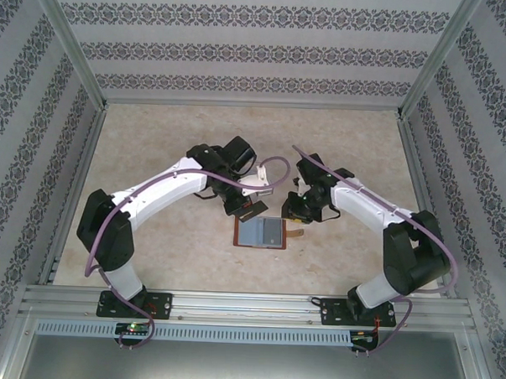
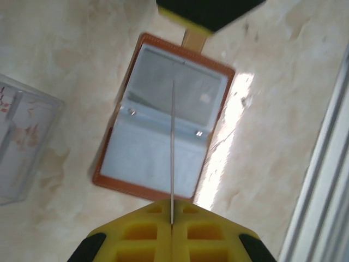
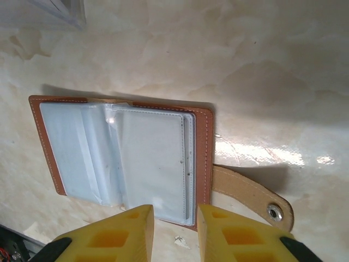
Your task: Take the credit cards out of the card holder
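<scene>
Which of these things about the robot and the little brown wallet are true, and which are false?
1. The card holder lies open on the table. True.
2. The left gripper pinches a thin credit card, seen edge-on. True.
3. The right gripper has its fingers squeezed together. False: there is a gap between them.
4. The snap tab is buttoned shut. False: it sticks out loose from the side of the card holder.
5. The clear rack sits on top of the card holder. False: it stands beside it, apart.
</scene>
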`<state>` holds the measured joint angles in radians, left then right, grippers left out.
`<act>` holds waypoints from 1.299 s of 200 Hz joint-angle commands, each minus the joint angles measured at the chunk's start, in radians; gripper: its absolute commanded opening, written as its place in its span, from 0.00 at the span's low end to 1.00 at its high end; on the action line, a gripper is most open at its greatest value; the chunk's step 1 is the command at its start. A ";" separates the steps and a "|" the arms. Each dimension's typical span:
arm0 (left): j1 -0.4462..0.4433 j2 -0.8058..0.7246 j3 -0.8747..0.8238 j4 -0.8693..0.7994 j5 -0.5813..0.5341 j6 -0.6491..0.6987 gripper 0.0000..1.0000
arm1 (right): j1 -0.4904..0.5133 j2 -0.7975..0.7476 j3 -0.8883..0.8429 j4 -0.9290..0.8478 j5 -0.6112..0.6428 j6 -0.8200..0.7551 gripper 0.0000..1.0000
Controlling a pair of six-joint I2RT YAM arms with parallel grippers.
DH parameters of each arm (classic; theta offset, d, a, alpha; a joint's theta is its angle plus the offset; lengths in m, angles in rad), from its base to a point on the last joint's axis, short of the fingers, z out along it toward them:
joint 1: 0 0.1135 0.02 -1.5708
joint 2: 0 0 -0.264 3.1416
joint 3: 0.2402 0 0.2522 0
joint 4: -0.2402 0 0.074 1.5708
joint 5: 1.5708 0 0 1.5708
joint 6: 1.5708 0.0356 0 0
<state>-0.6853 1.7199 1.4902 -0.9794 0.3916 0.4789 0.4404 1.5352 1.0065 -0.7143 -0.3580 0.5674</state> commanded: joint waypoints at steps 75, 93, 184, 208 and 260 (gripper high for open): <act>0.086 0.124 0.199 -0.185 -0.217 0.474 0.00 | -0.018 -0.076 0.026 -0.082 0.050 -0.037 0.28; 0.097 0.175 0.273 -0.235 -0.224 0.503 0.00 | -0.025 -0.086 0.027 -0.083 0.050 -0.037 0.28; 0.145 0.363 0.543 -0.338 -0.225 0.610 0.00 | -0.067 -0.087 0.023 -0.080 0.037 -0.047 0.28; 0.149 0.410 0.598 -0.366 -0.222 0.617 0.00 | -0.078 -0.085 0.022 -0.076 0.035 -0.049 0.28; 0.156 0.508 0.695 -0.404 -0.242 0.627 0.00 | -0.091 -0.080 0.015 -0.070 0.031 -0.047 0.28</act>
<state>-0.5423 2.1853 2.1296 -1.3006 0.1692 1.0706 0.3611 1.4628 1.0126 -0.7746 -0.3290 0.5415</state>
